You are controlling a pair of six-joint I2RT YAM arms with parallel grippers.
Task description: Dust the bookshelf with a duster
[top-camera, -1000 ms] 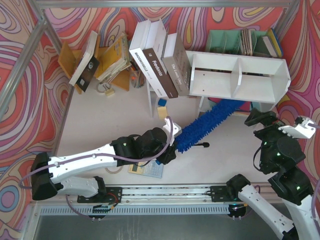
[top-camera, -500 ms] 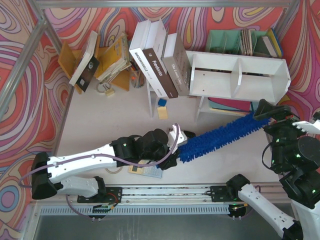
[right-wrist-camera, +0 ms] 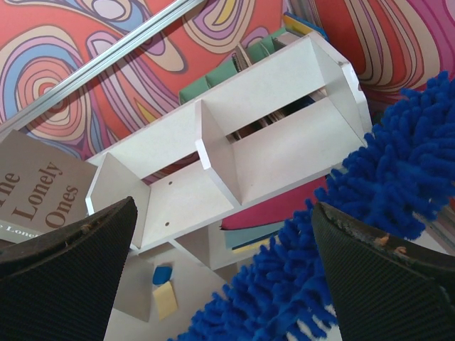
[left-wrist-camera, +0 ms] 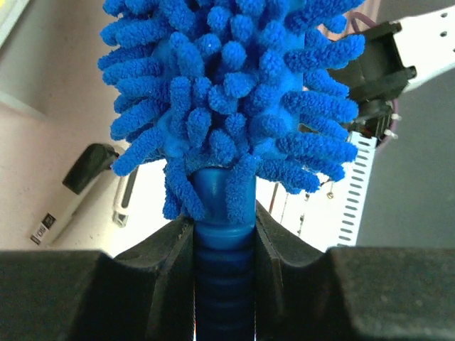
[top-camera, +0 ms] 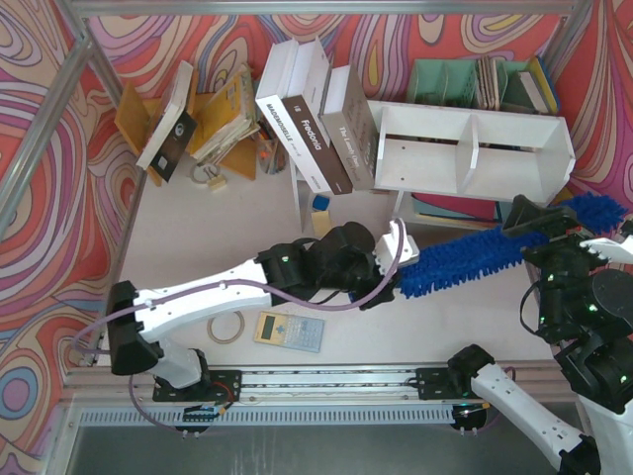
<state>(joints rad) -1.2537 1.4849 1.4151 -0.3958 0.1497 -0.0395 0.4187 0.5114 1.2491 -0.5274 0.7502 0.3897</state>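
The white bookshelf [top-camera: 475,148] stands at the back right, its two box compartments facing up; it also shows in the right wrist view [right-wrist-camera: 284,142]. My left gripper [top-camera: 399,260] is shut on the ribbed blue handle of the fluffy blue duster [top-camera: 495,249], seen close up in the left wrist view [left-wrist-camera: 234,85] with the jaws [left-wrist-camera: 224,227] clamped on it. The duster lies slanted in front of the shelf's lower edge, tip at the far right. My right gripper [top-camera: 539,223] is wide open [right-wrist-camera: 222,209] just above the duster [right-wrist-camera: 370,213], not holding it.
Large books [top-camera: 307,129] lean left of the shelf. A yellow book rack [top-camera: 138,114] stands back left, a green organiser [top-camera: 460,79] behind the shelf. Coloured folders [top-camera: 450,210] lie under the shelf. A calculator [top-camera: 289,330], tape ring [top-camera: 226,327] and black stapler [left-wrist-camera: 89,167] lie on the table.
My left arm has reached to the right with the duster. The duster swung out from under the shelf and slid right, its tip passing my right gripper. The right arm shifted slightly right.
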